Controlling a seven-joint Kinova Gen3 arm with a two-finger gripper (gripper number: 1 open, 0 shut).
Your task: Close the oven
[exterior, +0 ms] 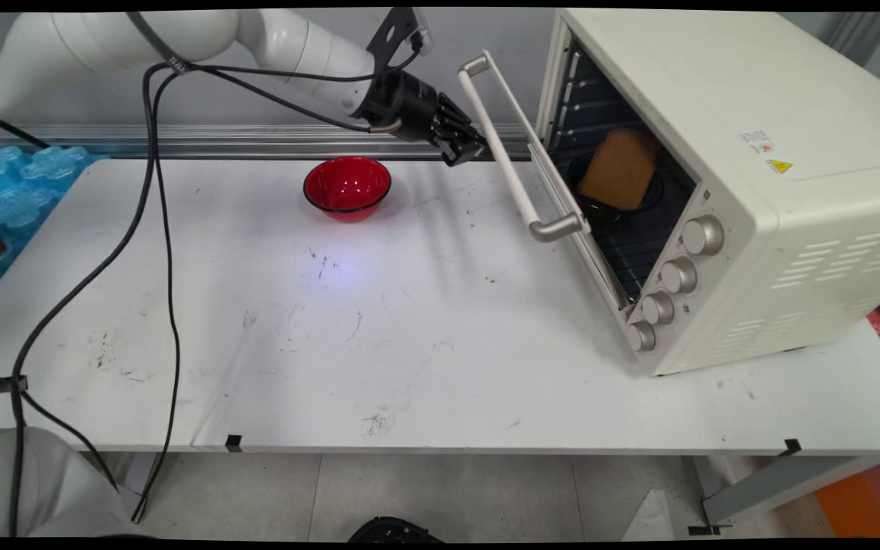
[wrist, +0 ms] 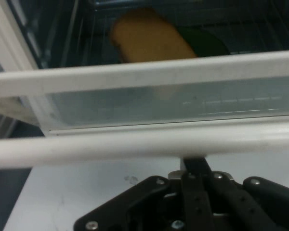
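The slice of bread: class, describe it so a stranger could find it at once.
Start at the cream toaster oven on the table's right side, its door partly open. Inside, on a dark plate, leans the slice of bread. It is the only tan, squarish thing there.

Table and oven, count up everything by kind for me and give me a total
Toaster oven: 1
Red bowl: 1
Bread slice, inside the oven: 1
Dark dish under the bread: 1
Total: 4
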